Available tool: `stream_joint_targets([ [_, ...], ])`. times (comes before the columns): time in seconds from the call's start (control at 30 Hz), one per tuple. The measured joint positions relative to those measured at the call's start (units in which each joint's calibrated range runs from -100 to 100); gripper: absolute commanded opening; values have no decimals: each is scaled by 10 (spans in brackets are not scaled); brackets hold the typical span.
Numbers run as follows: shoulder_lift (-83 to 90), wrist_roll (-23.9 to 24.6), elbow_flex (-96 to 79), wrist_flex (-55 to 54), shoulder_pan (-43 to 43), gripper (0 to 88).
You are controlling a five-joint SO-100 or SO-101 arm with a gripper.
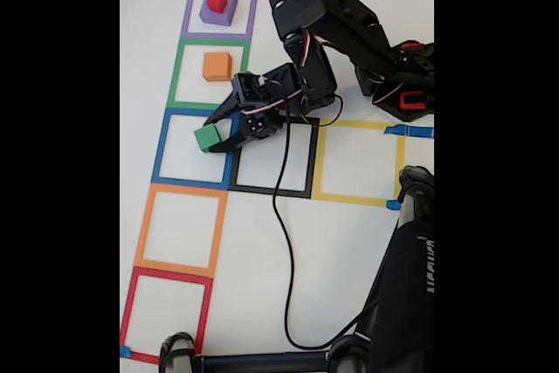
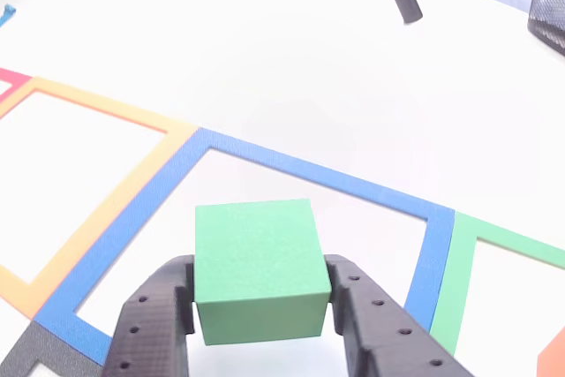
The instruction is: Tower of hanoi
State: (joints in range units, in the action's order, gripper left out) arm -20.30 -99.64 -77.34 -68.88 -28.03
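Observation:
The green block (image 1: 208, 137) sits between my gripper's (image 1: 212, 134) two fingers, over the blue tape square (image 1: 163, 148). Seen from the other view, the same green block (image 2: 256, 269) is clamped between both black fingers (image 2: 154, 320), and my gripper (image 2: 258, 306) is shut on it above the white inside of the blue tape square (image 2: 305, 169). A small red block (image 1: 217, 0) rests on top of the purple block (image 1: 215, 13) inside the purple tape square. The orange block (image 1: 217, 66) lies alone in the green tape square; an edge of the orange block (image 2: 553, 358) shows at the far right of the other view.
An orange tape square (image 1: 181, 230) and a red one (image 1: 166, 314) follow below the blue square. A black square (image 1: 272, 159) and a yellow one (image 1: 358, 162) lie to its right. A black cable (image 1: 281, 242) runs down the table, and a black stand (image 1: 406, 277) occupies the lower right.

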Motion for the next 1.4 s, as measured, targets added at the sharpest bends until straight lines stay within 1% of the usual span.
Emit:
stream_joint_targets([
  [0.1, 84, 0, -18, 59, 1, 84],
  [0.2, 175, 0, -20, 142, 6, 84],
  [0.3, 271, 0, -22, 245, 32, 86],
  [0.4, 357, 0, -21, 356, 36, 86],
  [0.57, 471, 0, 33, 559, 70, 87],
  [0.7, 554, -2, 124, 769, 99, 87],
  [0.83, 606, -4, 261, 1008, 103, 87],
  [0.9, 614, -4, 343, 1125, 121, 87],
  [1.0, 614, -4, 480, 1283, 119, 86],
  [1.1, 606, -4, 621, 1404, 135, 86],
  [1.23, 603, -2, 748, 1495, 146, 86],
  [1.4, 617, -2, 775, 1540, 198, 85],
])
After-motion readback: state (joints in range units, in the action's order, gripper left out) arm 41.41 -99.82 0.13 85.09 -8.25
